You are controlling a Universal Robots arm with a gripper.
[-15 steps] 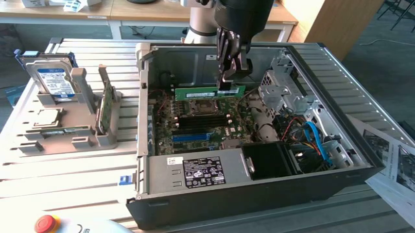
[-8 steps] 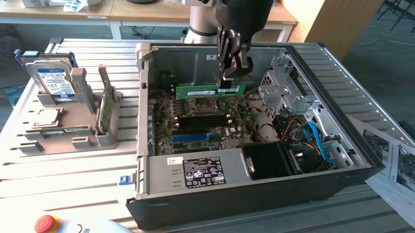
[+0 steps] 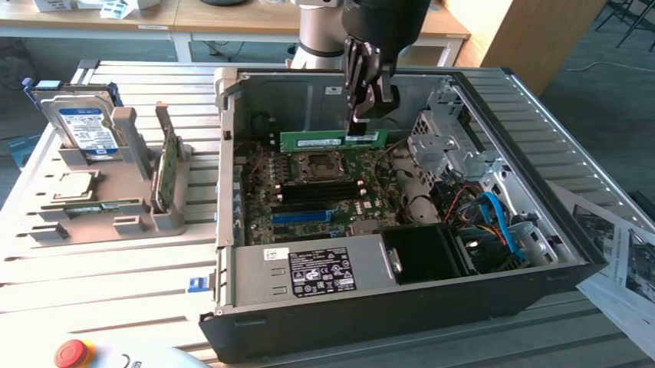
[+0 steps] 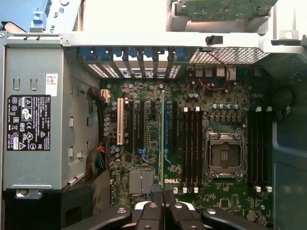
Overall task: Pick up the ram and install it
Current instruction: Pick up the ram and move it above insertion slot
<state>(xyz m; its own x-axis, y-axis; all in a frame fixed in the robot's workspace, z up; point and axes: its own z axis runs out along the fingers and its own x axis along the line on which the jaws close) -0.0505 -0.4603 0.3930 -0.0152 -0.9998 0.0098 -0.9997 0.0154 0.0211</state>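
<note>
Clearly, the claw [image 3: 366, 123] clamps the ram [image 3: 322, 140] near one end, above the motherboard [image 3: 307, 201].

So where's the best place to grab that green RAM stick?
I'd say by its upper long edge, from above, pinching the two flat faces, as the gripper does: the RAM stick stands on edge, and its lower edge should stay free.

A lab: opened computer case [image 3: 338, 326] on slatted bench [image 3: 103, 268] (desks [image 3: 220, 19] behind).
</note>
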